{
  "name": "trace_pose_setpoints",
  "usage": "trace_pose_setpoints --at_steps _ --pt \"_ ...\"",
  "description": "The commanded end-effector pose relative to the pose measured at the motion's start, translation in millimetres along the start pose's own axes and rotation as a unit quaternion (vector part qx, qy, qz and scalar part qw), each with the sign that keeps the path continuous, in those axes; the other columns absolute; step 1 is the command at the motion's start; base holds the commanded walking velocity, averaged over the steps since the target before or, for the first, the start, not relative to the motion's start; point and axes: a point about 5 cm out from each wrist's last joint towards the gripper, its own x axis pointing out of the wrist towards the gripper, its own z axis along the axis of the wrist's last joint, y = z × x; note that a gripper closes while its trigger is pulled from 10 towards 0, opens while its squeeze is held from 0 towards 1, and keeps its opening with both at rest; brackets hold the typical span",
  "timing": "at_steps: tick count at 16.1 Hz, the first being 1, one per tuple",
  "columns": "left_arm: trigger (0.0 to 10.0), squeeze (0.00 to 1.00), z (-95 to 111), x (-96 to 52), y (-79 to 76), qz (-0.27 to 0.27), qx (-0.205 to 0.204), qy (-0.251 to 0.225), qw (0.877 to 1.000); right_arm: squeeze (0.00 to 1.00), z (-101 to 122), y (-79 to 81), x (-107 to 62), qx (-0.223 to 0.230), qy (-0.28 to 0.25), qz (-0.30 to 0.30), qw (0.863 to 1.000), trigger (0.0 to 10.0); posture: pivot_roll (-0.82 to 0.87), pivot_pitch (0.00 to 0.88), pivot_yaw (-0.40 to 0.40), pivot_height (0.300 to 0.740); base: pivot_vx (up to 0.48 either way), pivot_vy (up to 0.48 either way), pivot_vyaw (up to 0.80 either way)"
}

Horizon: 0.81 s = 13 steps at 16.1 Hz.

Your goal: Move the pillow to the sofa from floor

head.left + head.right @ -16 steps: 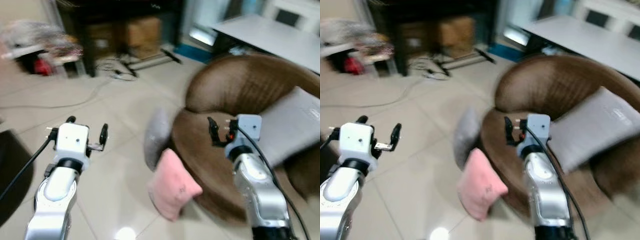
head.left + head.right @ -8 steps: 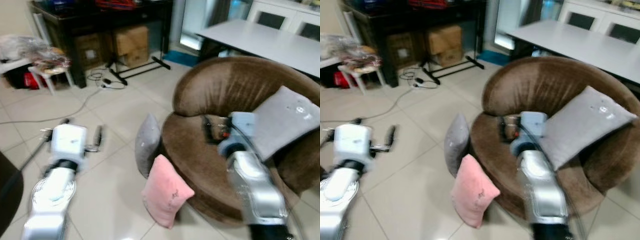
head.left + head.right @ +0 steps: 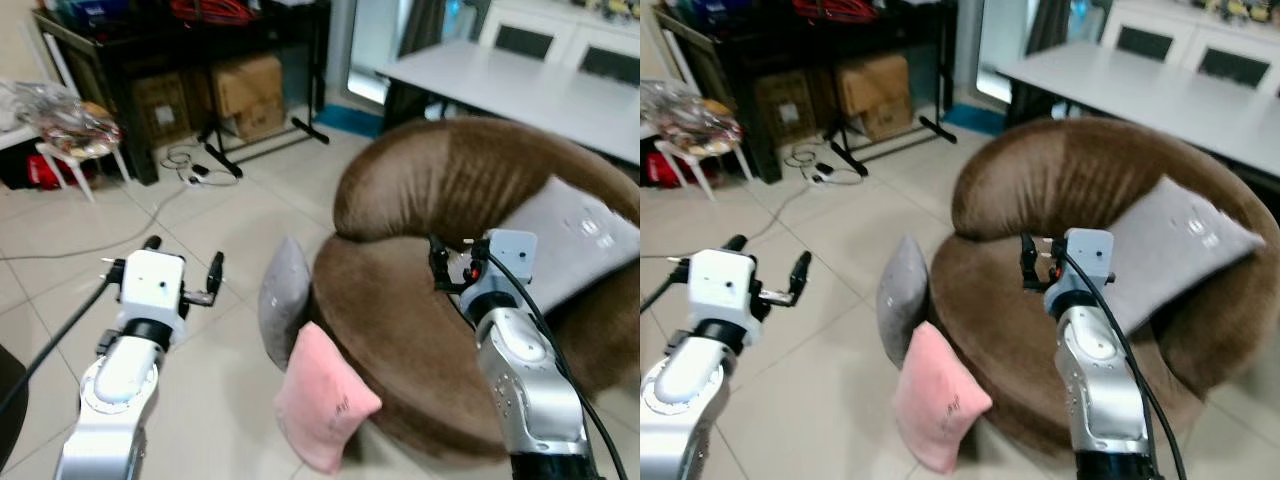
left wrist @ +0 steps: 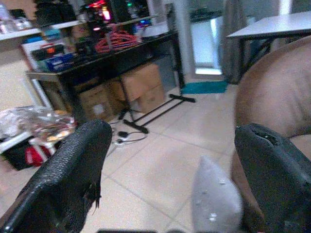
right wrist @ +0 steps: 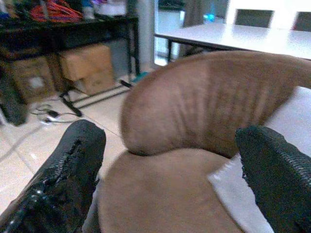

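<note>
Pale floor tiles (image 3: 220,225) run from a dark desk with cardboard boxes (image 3: 245,90) at 11 o'clock to a round brown sofa (image 3: 440,200) filling the 2 o'clock side of the head view. Two pillows stand on the floor against the sofa's front edge: a pink pillow (image 3: 322,398) at about 6 o'clock, tilted on a corner, and a grey pillow (image 3: 282,300) just above it, upright and touching the sofa base. A larger grey cushion (image 3: 580,240) already lies on the seat at 3 o'clock.

The left gripper (image 3: 182,270) hovers over bare tile at 9 o'clock, released and holding nothing. The right gripper (image 3: 1032,262) is raised over the sofa seat, also released and empty, as its wrist view shows.

To do this step well, I judge the robot should bend and bring a gripper down onto the upper edge of the nearer pink pillow, pinching deep into the soft fabric so it does not slip, then lift clear of the sofa rim before swinging it over the seat.

Which pillow the task means is unclear. The lower corner of the pink pillow ends just above the frame edge, and the sofa's right side runs out of view.
</note>
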Motion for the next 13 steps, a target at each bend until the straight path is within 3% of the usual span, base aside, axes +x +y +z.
trace_pose_setpoints --at_steps 1,3,5,7,8,13 --pt "10.0 1.00 0.7 -0.1 1.9 0.001 0.001 -0.001 1.000 0.00 6.1 7.0 1.0 0.003 -0.013 0.014 1.000 10.0 -0.02 0.000 -0.043 0.740 0.289 0.000 0.00" --pt "10.0 1.00 0.6 -0.7 2.2 0.000 0.002 -0.001 1.000 0.00 5.7 7.7 0.5 0.004 -0.013 0.016 1.000 10.0 -0.02 0.000 -0.042 0.740 0.289 0.000 0.00" --pt "10.0 1.00 0.8 -1.0 2.2 -0.001 0.003 -0.002 1.000 0.00 8.3 9.4 0.6 -0.033 -0.019 0.026 0.999 10.0 -0.02 0.000 -0.041 0.740 0.285 0.000 0.40" --pt "10.0 1.00 1.0 -1.1 2.2 -0.002 0.002 -0.002 1.000 0.00 8.3 8.1 1.5 -0.016 -0.020 0.017 1.000 10.0 -0.02 0.000 -0.042 0.740 0.289 0.000 0.80" --pt "10.0 1.00 0.9 -1.3 2.2 -0.001 0.002 -0.002 1.000 0.00 7.9 6.4 1.3 0.002 -0.021 0.011 1.000 10.0 -0.02 0.000 -0.042 0.740 0.285 0.000 0.00" --pt "10.0 1.00 1.7 -0.5 1.7 -0.001 0.001 -0.002 1.000 0.00 8.4 5.3 2.9 0.002 -0.022 0.009 1.000 10.0 -0.01 0.000 -0.043 0.740 0.286 0.000 0.00"
